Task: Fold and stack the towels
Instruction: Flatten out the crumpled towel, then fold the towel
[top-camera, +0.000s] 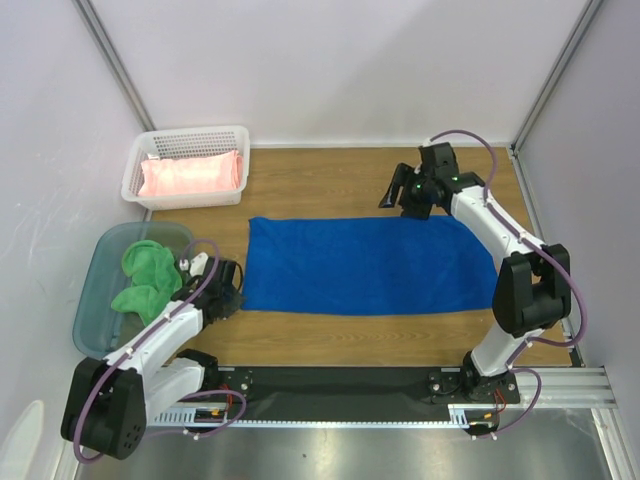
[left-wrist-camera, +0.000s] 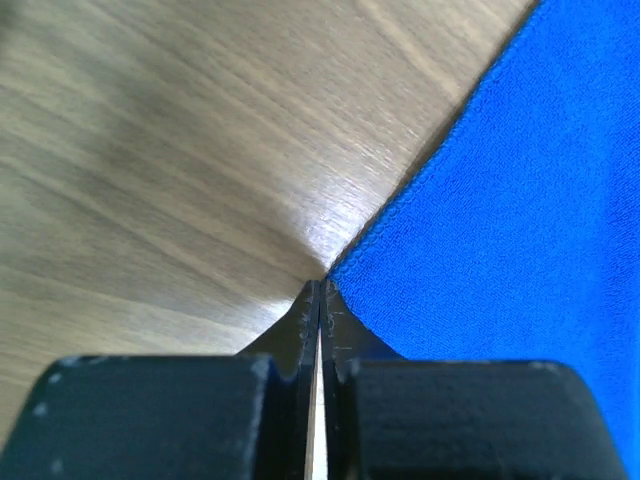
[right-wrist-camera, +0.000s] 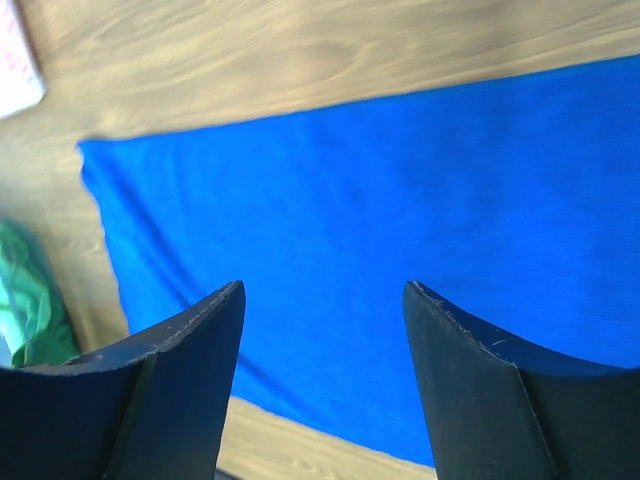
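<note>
Top view: blue towel lies flat mid-table. The pink towel sits folded in the white basket at 10 o'clock, and the green towel is bunched in the teal tub at 9. The left gripper is at the blue towel's 8 o'clock corner, the right gripper by its far edge at 1.

Left wrist: jaws clenched tight, tips right at that corner. Can't tell if any cloth is pinched.

Right wrist: jaws spread wide, nothing in them, blue cloth below, green at 9.
</note>
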